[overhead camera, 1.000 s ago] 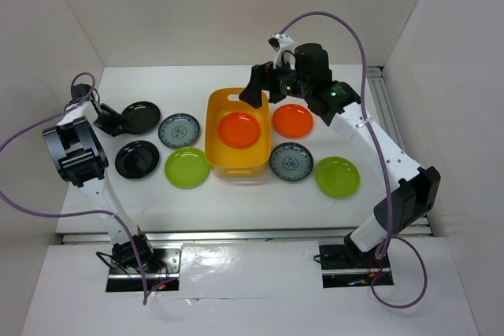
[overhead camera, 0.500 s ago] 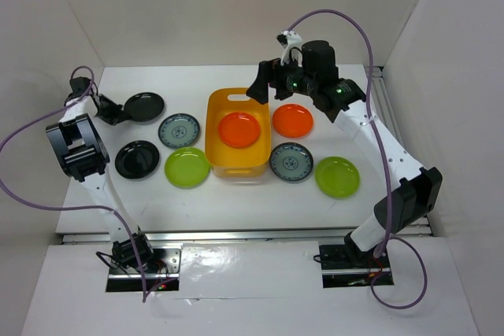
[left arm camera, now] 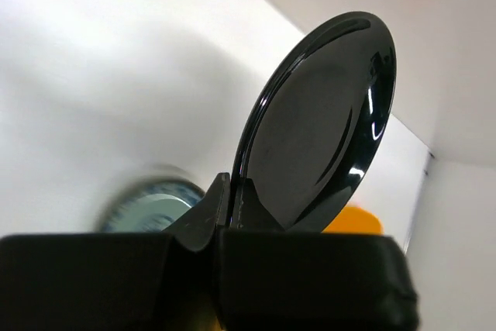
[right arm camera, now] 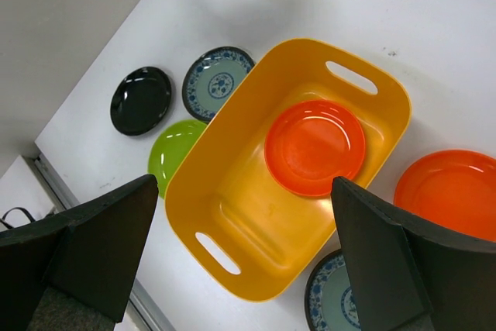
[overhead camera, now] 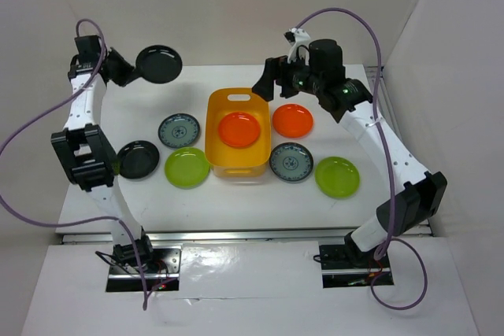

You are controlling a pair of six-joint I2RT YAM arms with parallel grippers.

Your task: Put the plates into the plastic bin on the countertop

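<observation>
The left tool [left arm camera: 232, 208] is clamped on the rim of a glossy black plate [left arm camera: 318, 129], with the plate standing out beyond the fingertips and tilted moderately. This puts the plate in the air above the tabletop [overhead camera: 236, 202], well to the far left of the yellow-orange plastic bin [overhead camera: 236, 172]. The right tool [right arm camera: 248, 249] hangs above the bin with its fingers spread wide and nothing between them. The bin's long axis runs away from the arm bases, with a slot handle [right arm camera: 351, 77] cut into each short end. One orange plate [overhead camera: 239, 129] lies flat inside it, toward the far end. On the bin's left lie a blue-patterned white plate [overhead camera: 179, 130], a lime green plate [overhead camera: 187, 168] touching the bin's wall, and a second black plate [overhead camera: 138, 159] farther out. On its right lie another orange plate [overhead camera: 292, 120], another blue-patterned plate [overhead camera: 291, 162] and a second lime green plate [overhead camera: 337, 176], all face up.
</observation>
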